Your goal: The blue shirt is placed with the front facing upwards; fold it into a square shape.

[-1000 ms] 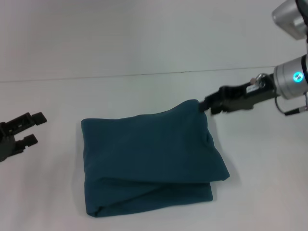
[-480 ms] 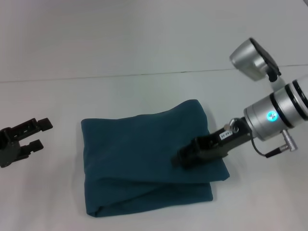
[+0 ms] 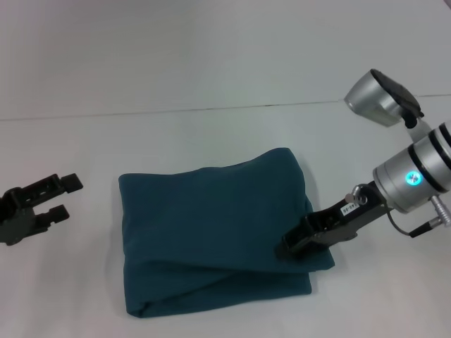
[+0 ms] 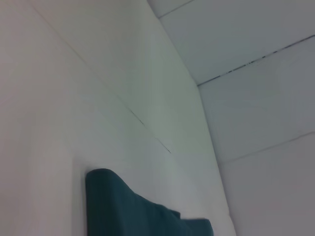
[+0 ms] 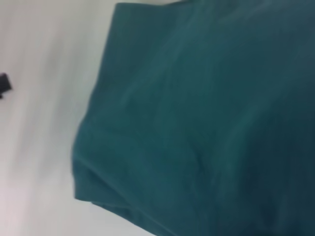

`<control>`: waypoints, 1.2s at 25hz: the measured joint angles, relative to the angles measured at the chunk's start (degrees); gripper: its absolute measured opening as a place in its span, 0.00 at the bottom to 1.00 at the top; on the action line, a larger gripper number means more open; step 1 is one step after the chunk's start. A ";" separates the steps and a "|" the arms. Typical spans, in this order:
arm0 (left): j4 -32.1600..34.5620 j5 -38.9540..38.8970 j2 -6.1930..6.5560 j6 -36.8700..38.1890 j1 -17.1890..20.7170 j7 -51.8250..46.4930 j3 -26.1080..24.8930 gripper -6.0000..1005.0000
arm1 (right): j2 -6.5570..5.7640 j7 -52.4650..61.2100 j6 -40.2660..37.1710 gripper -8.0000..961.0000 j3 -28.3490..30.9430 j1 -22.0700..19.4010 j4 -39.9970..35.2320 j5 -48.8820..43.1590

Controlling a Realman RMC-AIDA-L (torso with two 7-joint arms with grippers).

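Note:
The blue shirt (image 3: 211,236) lies on the white table as a folded, roughly square bundle, with its layered edges toward the front. No lettering shows on the shirt. My right gripper (image 3: 290,246) hovers low over the shirt's right front part, at or near the cloth. My left gripper (image 3: 62,196) stands open to the left of the shirt, apart from it and with nothing between its fingers. One edge of the shirt (image 4: 133,214) shows in the left wrist view. In the right wrist view the shirt (image 5: 206,118) fills most of the picture.
The white table (image 3: 211,141) runs around the shirt on all sides, and a thin seam line (image 3: 211,110) crosses it behind the shirt. A pale wall rises beyond. The right arm's silver wrist (image 3: 412,176) hangs above the table to the shirt's right.
My right gripper left the shirt's back right corner, swung forward over its right front part, then drew back slightly to the right. My left gripper crept a little toward the shirt.

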 joint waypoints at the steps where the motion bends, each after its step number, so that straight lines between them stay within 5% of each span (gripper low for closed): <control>1: 0.00 0.07 0.01 0.62 -0.02 0.01 0.32 0.93 | -0.03 -0.09 -0.78 0.49 0.28 -0.17 -1.06 0.37; 15: 0.09 0.61 -0.78 5.66 -0.87 7.63 9.85 0.93 | -0.84 -0.15 -2.65 0.49 2.77 -2.16 -4.58 5.49; 30: -9.12 -2.03 -1.84 -0.22 -1.89 0.44 9.79 0.93 | -1.01 -0.05 -2.22 0.49 2.83 -2.39 -4.58 5.62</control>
